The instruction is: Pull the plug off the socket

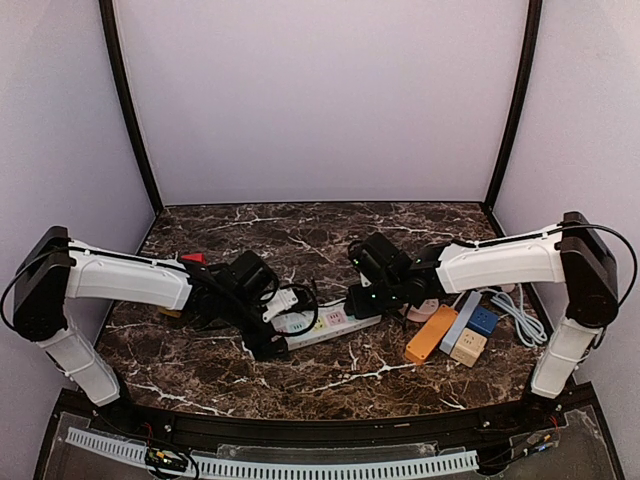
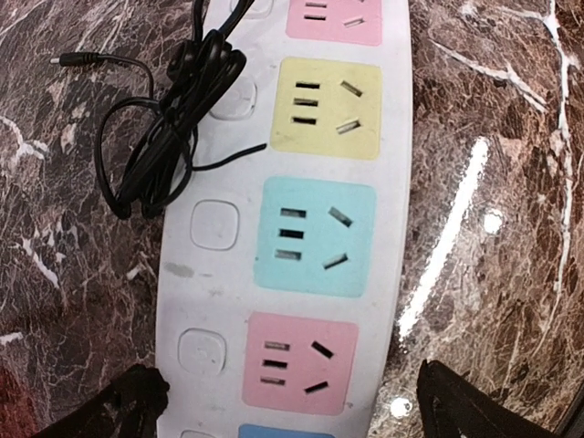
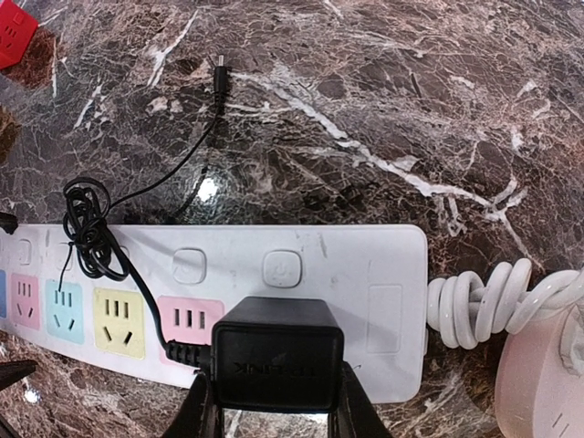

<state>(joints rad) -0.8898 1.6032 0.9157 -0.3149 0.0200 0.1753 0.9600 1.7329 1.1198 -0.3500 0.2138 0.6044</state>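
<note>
One black adapter (image 3: pixel 276 351), prongs hidden, clamped by right end effector (image 3: pixel 278 406); left end effector (image 2: pixel 297 406) spread wide

lab booth: plain walls (image 1: pixel 320 100), marble tabletop (image 1: pixel 330 225)

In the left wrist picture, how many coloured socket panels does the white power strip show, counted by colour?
Pink square plastic socket panels: 2
Yellow square socket panel: 1
Turquoise square socket panel: 1
Blue socket panel, only its edge in view: 1
Total on the long white plastic power strip: 5
</note>
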